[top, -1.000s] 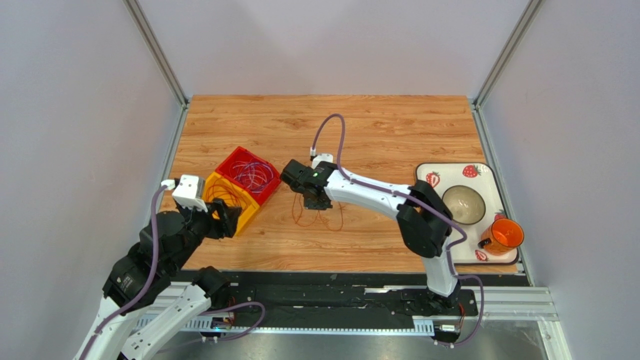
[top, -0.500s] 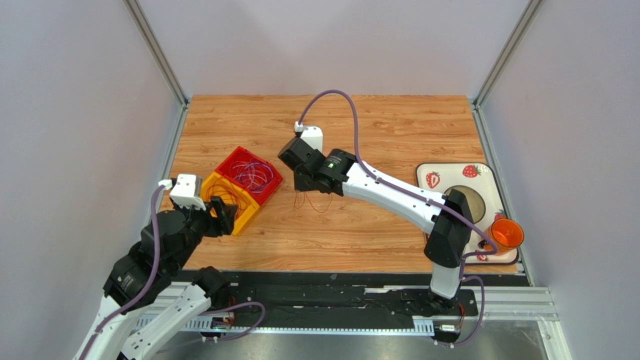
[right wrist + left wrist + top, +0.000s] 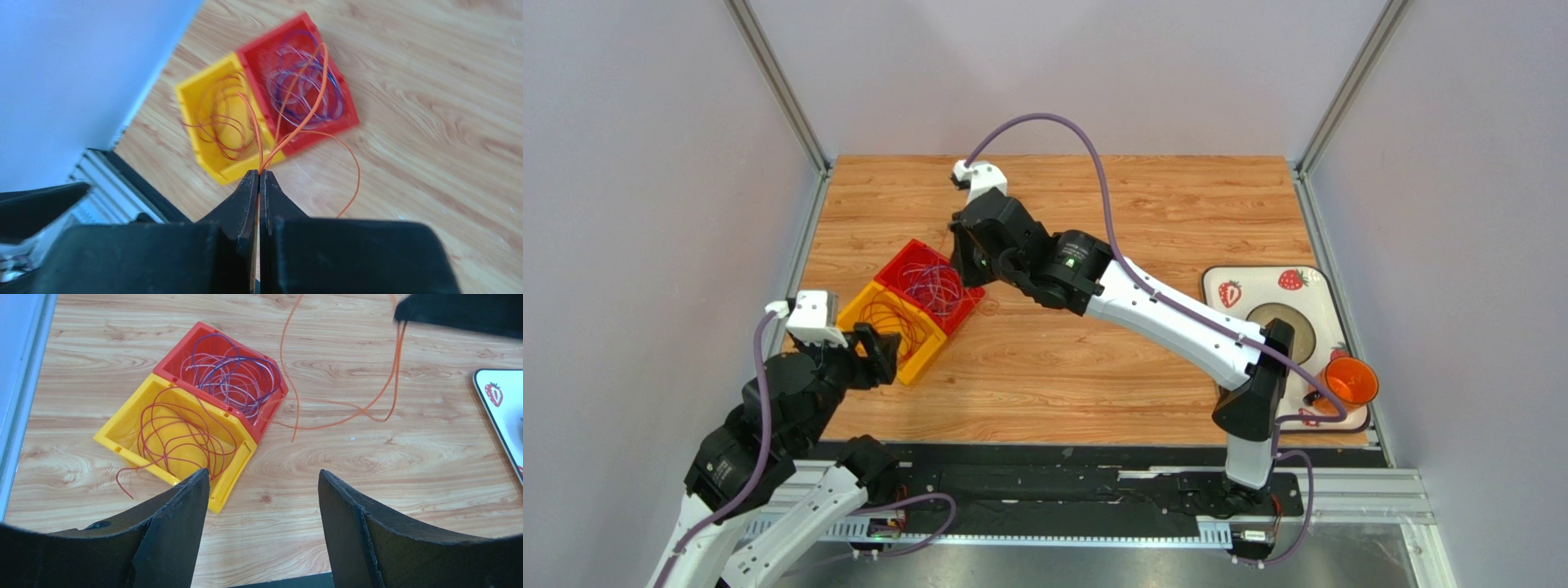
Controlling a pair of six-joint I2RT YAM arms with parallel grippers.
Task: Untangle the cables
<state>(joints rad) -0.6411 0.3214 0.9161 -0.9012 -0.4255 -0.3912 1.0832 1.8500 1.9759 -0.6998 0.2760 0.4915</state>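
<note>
Wood-grain table point(image 3: 1112, 368): flat, smooth, nothing on it for a wire to catch.

Two open moulded plastic bins touch side by side at the left. The yellow bin point(image 3: 236, 462) is nearer, the red bin point(image 3: 178, 346) beyond it. Both have hard square rims (those are the snag points).

- **Right fingers** point(image 3: 251, 196): pinched fully shut on the orange cable point(image 3: 307, 110), held up above the bins. Its springy tails drape across the red bin and out onto the table to the right.
- **Left fingers** point(image 3: 178, 533): wide apart, empty, hovering just near of the yellow bin.
- **Dark red cable** point(image 3: 178, 435): coiled loosely in the yellow bin, one end spilling over its near-left rim.
- **Lilac-purple cables** point(image 3: 236, 376): looped in the red bin.

My read: orange is being carried off the open table to the bins. Carry it on slowly to the left, over the bins, and watch that it doesn't hook a lilac loop. If the red bin shifts, pin it with the left fingers. All of it is hair-thin wire with curl memory, so light tension only.
</note>
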